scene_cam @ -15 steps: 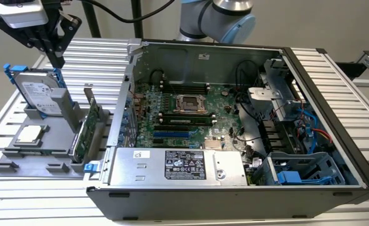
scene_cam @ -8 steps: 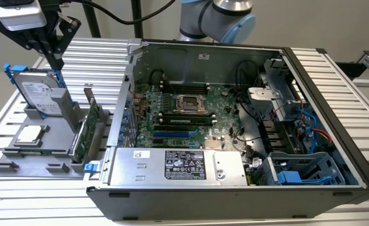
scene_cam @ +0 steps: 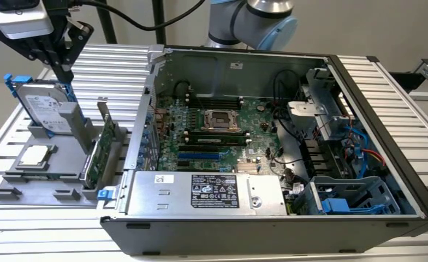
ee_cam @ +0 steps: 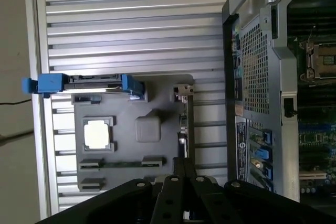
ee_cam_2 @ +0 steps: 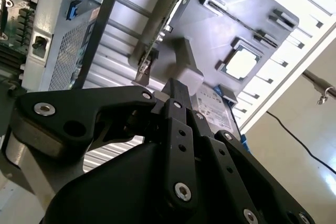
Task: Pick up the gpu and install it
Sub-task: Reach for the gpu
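Gripper (scene_cam: 64, 70), seemingly closed and empty, well above and apart from upright gpu (scene_cam: 97, 158).

We see soft, even light from overhead in the exterior view: the ribbed bench (scene_cam: 112, 60) is bright, and the open computer case (scene_cam: 221, 73) is dimmer inside, shaded along its walls. In the first wrist view the CPU chip (ee_cam: 98, 134) glares near white. In the second wrist view the black gripper (ee_cam_2: 176, 87) is dark against washed-out bench slats.
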